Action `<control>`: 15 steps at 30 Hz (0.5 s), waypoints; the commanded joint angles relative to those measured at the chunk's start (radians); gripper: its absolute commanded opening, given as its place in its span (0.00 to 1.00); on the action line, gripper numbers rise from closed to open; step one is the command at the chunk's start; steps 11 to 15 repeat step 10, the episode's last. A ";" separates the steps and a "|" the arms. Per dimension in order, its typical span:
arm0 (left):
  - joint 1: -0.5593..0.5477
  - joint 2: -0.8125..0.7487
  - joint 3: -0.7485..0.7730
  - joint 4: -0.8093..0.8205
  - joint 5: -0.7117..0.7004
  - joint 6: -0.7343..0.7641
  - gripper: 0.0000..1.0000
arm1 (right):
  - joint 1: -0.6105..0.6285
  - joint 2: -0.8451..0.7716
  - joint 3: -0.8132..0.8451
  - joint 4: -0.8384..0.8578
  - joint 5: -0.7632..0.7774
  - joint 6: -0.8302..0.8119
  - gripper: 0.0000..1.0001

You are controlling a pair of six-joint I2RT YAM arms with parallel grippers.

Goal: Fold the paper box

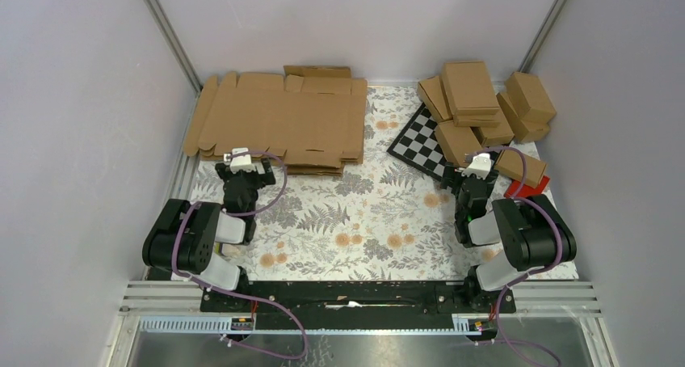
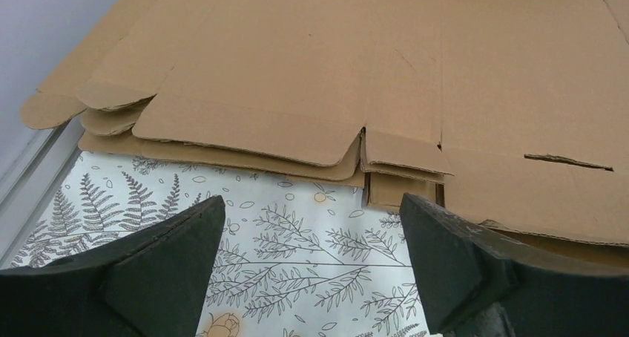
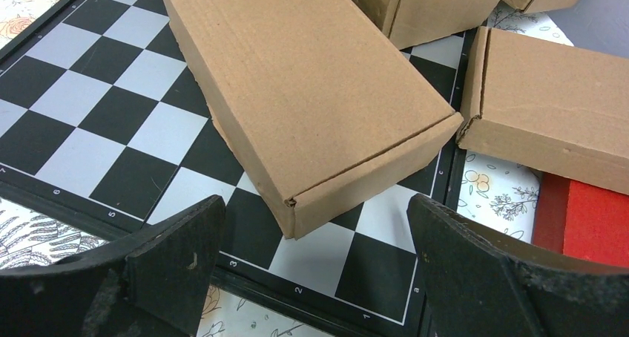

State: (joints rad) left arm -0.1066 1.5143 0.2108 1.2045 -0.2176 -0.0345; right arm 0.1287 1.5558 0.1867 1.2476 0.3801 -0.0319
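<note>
Station check, top view: the stack of flat paper box blanks [image 1: 283, 120] lies at the upper left of centre, against the back wall, on the floral table cover [image 1: 363, 221]; plain brown, unfolded, with flaps and crease lines showing.

Left gripper [image 2: 311, 203]: sits in the lower left of the top view, just short of the stack's near edge; its fingers [image 2: 170, 255] stand wide apart with nothing between them and no contact with the cardboard. In the left wrist view the stack fills the upper frame; at least three layers show at its near edge, but the full count cannot be read from here.

Right gripper [image 3: 315, 203]: sits right of centre in the top view; its fingers [image 3: 475, 277] are likewise spread wide and hold nothing.

Upper right of the top view: a pile of folded cartons [image 1: 485, 108], some lying on the chequered board [image 1: 416, 141]; in the right wrist view one carton lies slantwise across the board, just beyond the fingertips, and a second sits at the right of the frame, near it.

Red flat block [image 3: 593, 222]: lower right of the right wrist view, just beside the second carton; whether they touch cannot be told.
</note>
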 commanded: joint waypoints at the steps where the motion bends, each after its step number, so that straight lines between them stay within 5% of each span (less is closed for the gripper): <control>1: 0.005 0.002 0.014 0.027 0.024 -0.008 0.99 | -0.003 0.001 0.016 0.072 0.003 0.008 1.00; 15: 0.007 0.003 0.023 0.010 0.035 -0.008 0.99 | -0.003 0.002 0.015 0.073 0.003 0.009 1.00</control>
